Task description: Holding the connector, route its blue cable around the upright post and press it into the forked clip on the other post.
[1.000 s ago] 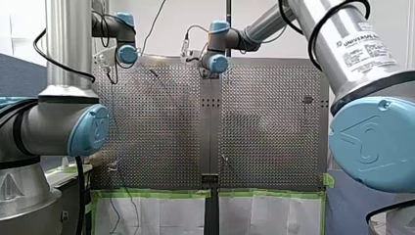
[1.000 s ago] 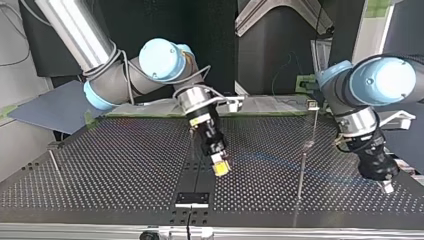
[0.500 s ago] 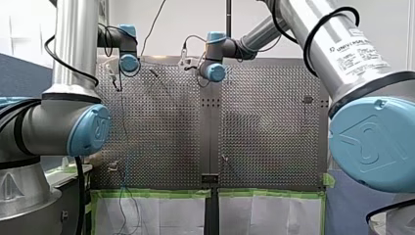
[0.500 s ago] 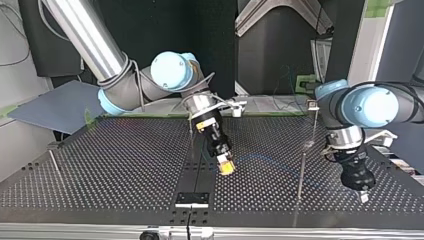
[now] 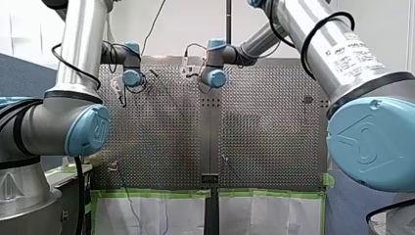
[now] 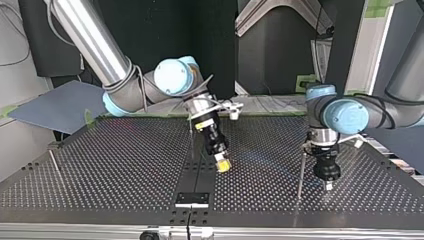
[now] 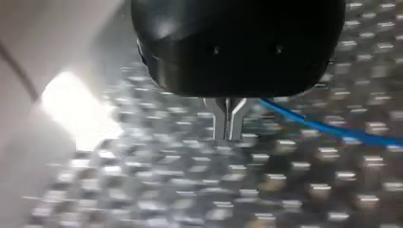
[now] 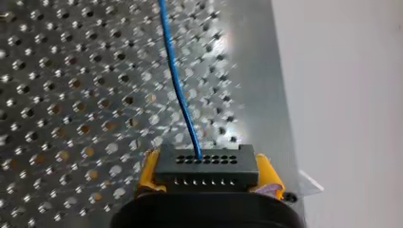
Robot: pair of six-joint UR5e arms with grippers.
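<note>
Perforated metal tabletop [image 6: 100,165] fills the lower half of the top view. My right arm [image 6: 165,82] enters from that view's upper left and angles down to the centre. My left arm [image 6: 350,112] enters from the right edge, with its wrist pointing straight down right of centre. Right claw [image 6: 223,165] hangs tilted just above the tabletop at the frame's middle. In the right wrist view its 2 yellow pads [image 8: 147,173] are clamped on the ends of the dark connector [image 8: 207,176], which shows a row of holes on its face. Left claw [image 6: 327,186] points down close to the tabletop, with a thin upright post [image 6: 301,172] just beside it on its left in the top view. The left wrist view shows its 2 metal fingers [image 7: 217,118] pressed together. A second post [image 6: 192,142] stands just left of the right claw in the top view. Blue cable [image 8: 178,85] leaves 1 connector hole and runs off over the tabletop ahead of the right claw. A stretch also passes beside the left claw's fingers; I cannot tell whether it touches them.
</note>
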